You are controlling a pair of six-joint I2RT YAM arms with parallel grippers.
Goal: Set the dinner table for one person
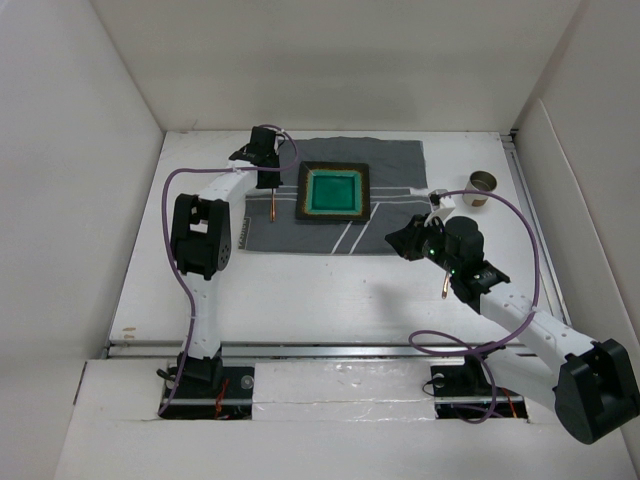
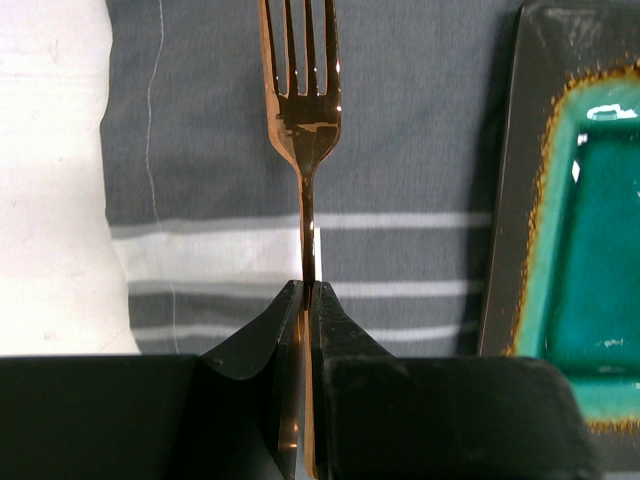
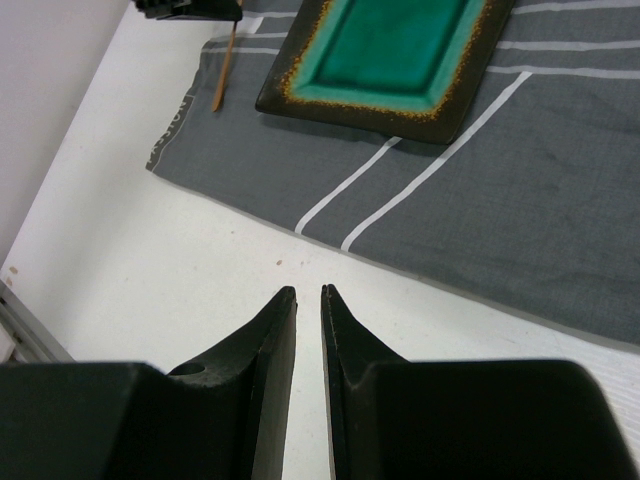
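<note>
light: bright, even, from overhead | shadows: soft, short beside the plate [image 1: 334,192] | glare: highlights on its green glaze, copper fork [image 2: 303,110] | blur: near finger bases soft, wrist views

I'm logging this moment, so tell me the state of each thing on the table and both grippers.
Fork: clamped in the left gripper, over the mat.
Plate: empty, on the mat.
Cup: upright, off the mat.
Right gripper: nearly closed, holding nothing, above the table.

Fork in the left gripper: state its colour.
The fork is shiny copper or rose-gold, clearest in the left wrist view.
</note>
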